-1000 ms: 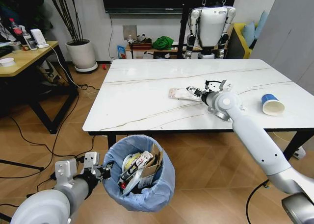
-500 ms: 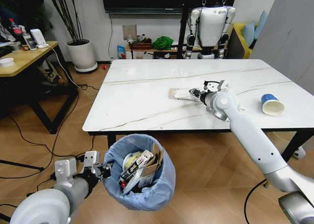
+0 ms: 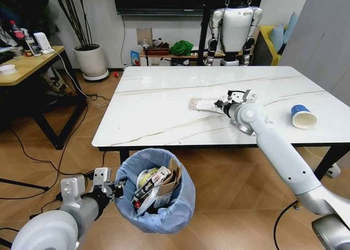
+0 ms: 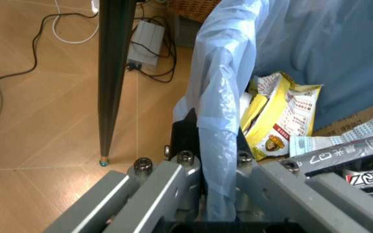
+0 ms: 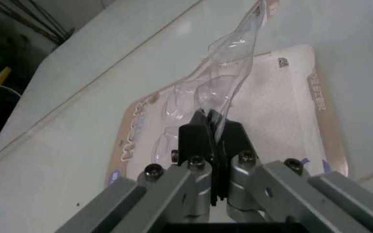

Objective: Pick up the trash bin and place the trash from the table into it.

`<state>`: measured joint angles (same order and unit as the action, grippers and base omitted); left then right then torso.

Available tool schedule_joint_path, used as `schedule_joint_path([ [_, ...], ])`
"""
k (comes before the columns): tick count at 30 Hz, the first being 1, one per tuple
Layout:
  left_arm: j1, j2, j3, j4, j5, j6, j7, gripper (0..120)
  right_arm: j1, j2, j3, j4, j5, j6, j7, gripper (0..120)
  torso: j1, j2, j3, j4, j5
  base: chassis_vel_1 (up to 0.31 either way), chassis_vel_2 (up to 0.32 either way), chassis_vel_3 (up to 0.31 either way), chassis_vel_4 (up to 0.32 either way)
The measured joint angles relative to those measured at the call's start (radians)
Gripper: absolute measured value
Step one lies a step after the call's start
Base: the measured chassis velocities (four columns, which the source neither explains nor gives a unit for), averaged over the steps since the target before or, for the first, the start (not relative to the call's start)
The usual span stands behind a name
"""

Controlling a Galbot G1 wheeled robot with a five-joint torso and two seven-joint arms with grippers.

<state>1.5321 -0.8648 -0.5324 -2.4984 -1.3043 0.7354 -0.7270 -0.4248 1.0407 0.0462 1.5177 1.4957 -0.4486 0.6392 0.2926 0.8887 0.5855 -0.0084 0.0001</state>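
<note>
Right claw (image 5: pixel 211 127) clenched on the clear plastic flap of a flat blister pack (image 3: pixel 203 104), mid-desk (image 3: pixel 158 105). Left claw (image 4: pixel 209 170) pinches the trash bin (image 3: pixel 156 192) liner, near left, below desk edge. Risk: thin flap tears or slips, dropping the pack. Cup (image 3: pixel 302 117) remains far right.

Your head view is bright and even, lit from overhead. Faint sheen on the white table (image 3: pixel 164 105), no hard glare; soft shadow on the floor under its near edge. Straight lines bow toward the corners. Far wall is sharp. In your left wrist view the floor (image 4: pixel 37 126) is warmly lit and crisp. Your right wrist view runs dimmer and slightly soft.
</note>
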Motion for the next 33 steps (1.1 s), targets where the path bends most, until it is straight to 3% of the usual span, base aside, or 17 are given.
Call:
schedule_joint_path([
  [8, -0.003, -0.006, 0.0, 0.003, 0.0, 0.0, 0.001, 0, -0.035, -0.079, 0.035, 0.246, 0.081, -0.003, 0.015, 0, 0.0, 0.0, 0.0, -0.0004, -0.0001, 0.0, 0.0, 0.0, 0.0],
  [15, -0.008, -0.008, 0.0, 0.007, 0.0, 0.0, 0.001, 0, -0.049, -0.142, 0.06, 0.519, 0.237, -0.005, 0.056, 0, 0.0, 0.0, 0.0, -0.0001, -0.0002, 0.0, 0.0, 0.0, 0.0],
  [21, -0.008, -0.01, -0.002, 0.011, -0.001, 0.0, 0.002, 0, -0.067, -0.183, 0.061, 0.658, 0.286, -0.013, 0.049, 0, 0.0, 0.0, 0.0, -0.0003, -0.0002, 0.0, 0.0, 0.0, 0.0],
  [33, -0.014, -0.013, 0.0, 0.023, -0.004, 0.0, -0.017, 0, -0.091, -0.279, 0.01, 0.914, 0.367, -0.092, -0.097, 0, 0.0, 0.0, 0.0, -0.0003, -0.0001, 0.0, 0.0, 0.0, 0.0],
])
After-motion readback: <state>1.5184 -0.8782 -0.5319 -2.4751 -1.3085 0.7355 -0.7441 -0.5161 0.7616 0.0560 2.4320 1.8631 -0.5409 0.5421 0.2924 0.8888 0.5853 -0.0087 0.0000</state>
